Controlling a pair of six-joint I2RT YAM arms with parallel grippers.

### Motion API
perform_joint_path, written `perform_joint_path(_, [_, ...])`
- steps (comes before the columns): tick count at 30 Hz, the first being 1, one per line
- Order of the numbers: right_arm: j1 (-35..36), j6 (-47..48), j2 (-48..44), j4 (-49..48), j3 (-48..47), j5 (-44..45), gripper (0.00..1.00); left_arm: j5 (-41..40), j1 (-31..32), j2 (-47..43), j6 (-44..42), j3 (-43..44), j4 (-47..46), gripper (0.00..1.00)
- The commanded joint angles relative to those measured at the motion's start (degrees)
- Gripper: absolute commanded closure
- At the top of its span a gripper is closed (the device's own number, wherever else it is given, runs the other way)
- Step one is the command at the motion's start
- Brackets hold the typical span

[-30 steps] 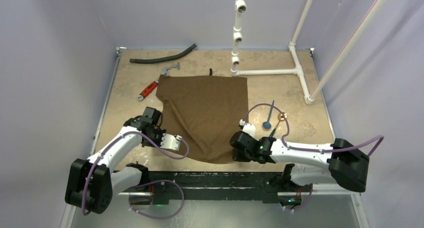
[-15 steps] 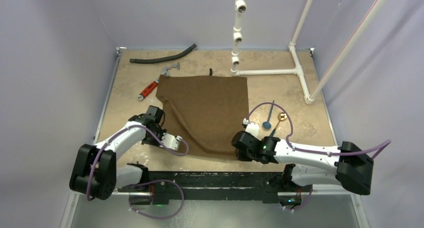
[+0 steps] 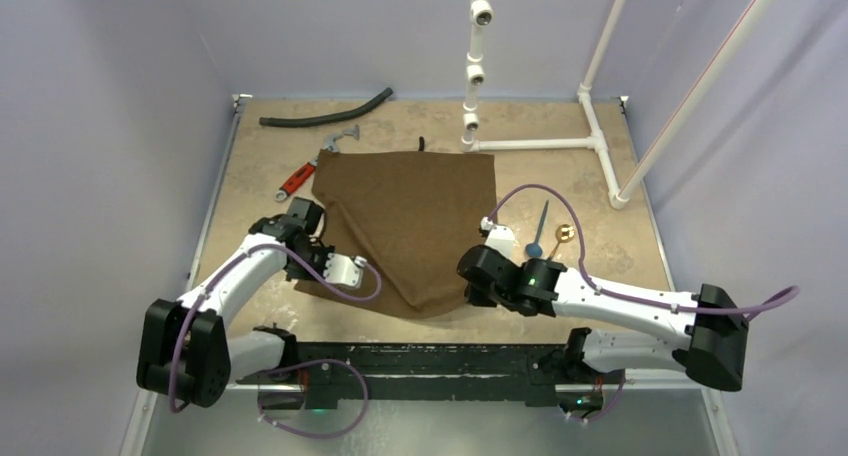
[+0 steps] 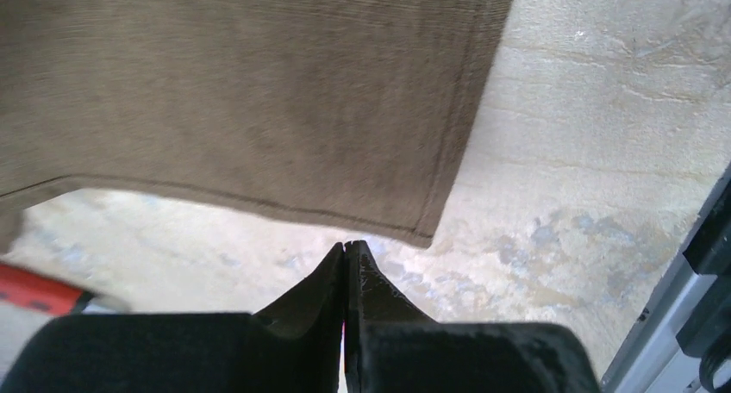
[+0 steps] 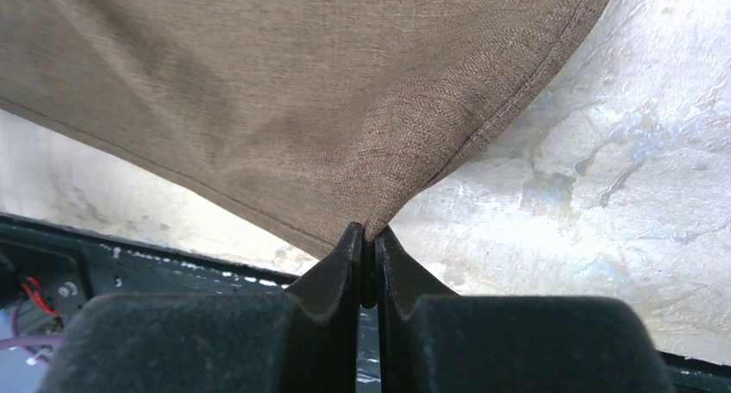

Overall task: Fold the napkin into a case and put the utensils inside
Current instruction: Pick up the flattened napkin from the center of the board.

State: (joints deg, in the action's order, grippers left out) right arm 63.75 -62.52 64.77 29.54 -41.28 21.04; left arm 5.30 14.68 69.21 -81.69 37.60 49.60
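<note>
early stage: no fold made yet. napkin (image 3: 410, 226) lies spread mid worktop (image 3: 600, 251), with its near corner pulled up by the near edge. r gripper (image 5: 366, 238) is clamped on that corner. l gripper (image 4: 346, 251) is closed w/ nothing between the tips, hem just beyond, prob a miss. utensils (image 3: 541, 234) lie bare betw napkin and right edge. no case yet, nothing inside; all folds + loading left.

Dark-brown napkin (image 3: 410, 211) spread mostly flat, near-right corner drawn to a peak; blue-bowled spoon (image 3: 536, 247) just right.
</note>
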Motion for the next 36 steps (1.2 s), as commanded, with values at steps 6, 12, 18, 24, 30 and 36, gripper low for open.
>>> perform_joint_path(6, [-0.2, 2.3, -1.7, 5.2, -5.7, 4.8, 0.93, 4.7, -0.3, -5.3, -0.1, 5.8, 9.7, 0.93])
perform_joint_path(12, [-0.5, 2.3, -1.2, 4.2, -5.6, 4.2, 0.93, 3.4, -0.3, -4.0, -5.3, -2.1, 4.5, 0.34])
perform_joint_path(18, [-1.1, 3.1, 0.1, 3.1, -6.4, 3.6, 0.93, 4.6, -0.3, 6.6, -3.3, -0.8, 3.7, 0.24])
perform_joint_path(24, [-1.8, 3.5, 0.2, 3.4, -7.7, 3.5, 0.95, 3.2, -0.3, 7.7, -3.5, -5.9, -5.0, 0.49])
perform_joint_path(30, [-3.2, 4.1, -0.2, 3.8, -7.8, 3.0, 0.96, 1.8, -0.3, 5.4, 2.3, -4.3, -5.5, 1.0])
perform_joint_path(36, [-3.5, 3.8, -2.1, 7.0, -8.0, 2.8, 0.97, 6.2, -0.3, -2.5, 4.7, 4.3, 6.2, 1.0])
